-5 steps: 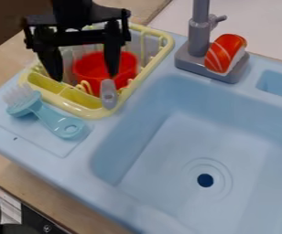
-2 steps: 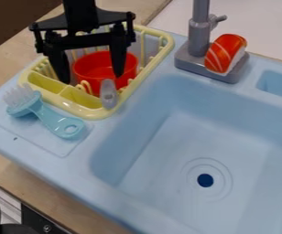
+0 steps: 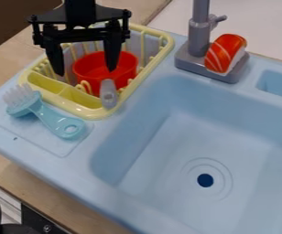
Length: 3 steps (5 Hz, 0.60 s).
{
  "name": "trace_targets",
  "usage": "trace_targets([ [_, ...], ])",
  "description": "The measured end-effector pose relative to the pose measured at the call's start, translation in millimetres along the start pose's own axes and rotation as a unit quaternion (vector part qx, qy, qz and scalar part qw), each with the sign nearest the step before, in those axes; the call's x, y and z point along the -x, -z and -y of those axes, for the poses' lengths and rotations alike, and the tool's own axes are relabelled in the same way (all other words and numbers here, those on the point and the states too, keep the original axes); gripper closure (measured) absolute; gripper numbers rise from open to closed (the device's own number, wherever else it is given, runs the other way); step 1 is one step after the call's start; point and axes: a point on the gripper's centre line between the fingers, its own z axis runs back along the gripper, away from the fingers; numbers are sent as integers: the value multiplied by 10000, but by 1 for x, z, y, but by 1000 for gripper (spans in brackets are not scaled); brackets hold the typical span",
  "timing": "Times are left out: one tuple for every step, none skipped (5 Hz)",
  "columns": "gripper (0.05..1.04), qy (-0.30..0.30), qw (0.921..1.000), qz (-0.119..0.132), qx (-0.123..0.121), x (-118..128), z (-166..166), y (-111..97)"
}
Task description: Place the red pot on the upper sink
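A blue scrub brush (image 3: 53,119) lies beside the yellow rack (image 3: 93,113); sushi (salmon-orange, white-striped) (image 3: 225,53) rests by the faucet (image 3: 198,36).

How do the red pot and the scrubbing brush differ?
The red pot is a round, open vessel, while the brush is long, with a bristled head and a handle with a hole.
The pot is red; the brush is light blue with pale bristles.
The pot sits inside the yellow rack, whereas the brush lies outside it on the blue surface.
Both have handles.
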Motion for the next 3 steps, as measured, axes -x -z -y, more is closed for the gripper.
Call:
trace_targets([
  [85, 60, 10000, -21, -22, -2, 2, 8],
  [85, 75, 9998, -145, -59, -1, 4, 16],
  [85, 24, 9999, -144, -47, -2, 5, 18],
])
